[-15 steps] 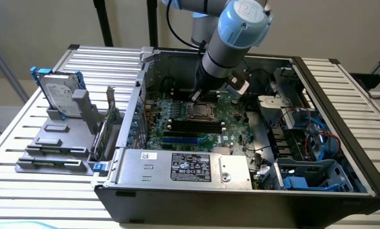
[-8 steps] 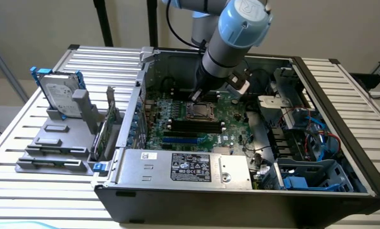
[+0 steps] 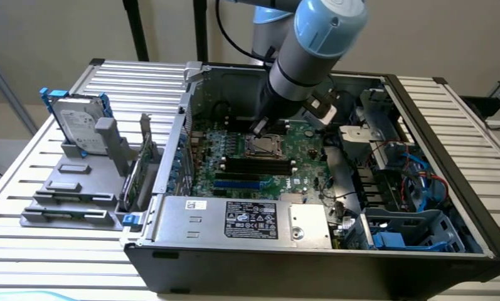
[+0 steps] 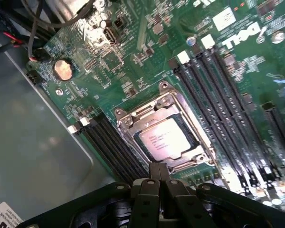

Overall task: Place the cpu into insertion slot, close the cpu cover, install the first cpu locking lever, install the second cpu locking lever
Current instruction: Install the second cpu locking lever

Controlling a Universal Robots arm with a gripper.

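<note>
Arm: the grey and pale-blue Universal Robots arm (image 3: 304,56) reaches down from the far side into the open black computer case (image 3: 317,263), which lies on a ribbed metal table (image 3: 57,251).

Claw: the black gripper (image 4: 157,176) sits low over the board, its fingers (image 4: 154,170) pressed together with nothing between them, clenched and empty. The tips hover at the edge of the socket; whether they touch the frame cannot be told.

Chip: the small flat square cpu with a pale silvery face (image 4: 168,138) lies flat inside the insertion slot (image 3: 263,146), the dark square socket with a thin metal rim near the middle of the green circuit board (image 4: 133,71).

Cover: the square silvery metal cpu cover with a large central window (image 4: 133,118) lies down around the chip, whose face shows through the window.

Levers: it cannot be told whether the locking levers are latched.

Memory slots: long black memory slots (image 4: 228,114) run along both sides of the socket; in the exterior view they lie just nearer than and just beyond the socket.

Battery: a round coin cell (image 4: 63,69) sits on the board, well apart from the socket.

Power supply: a grey metal box with a black label (image 3: 250,219) fills the near part of the case.

Left of the case: in the exterior view's left, a silver hard drive in a blue bracket (image 3: 76,122) stands in a grey plastic rack (image 3: 74,188) on the table.
</note>
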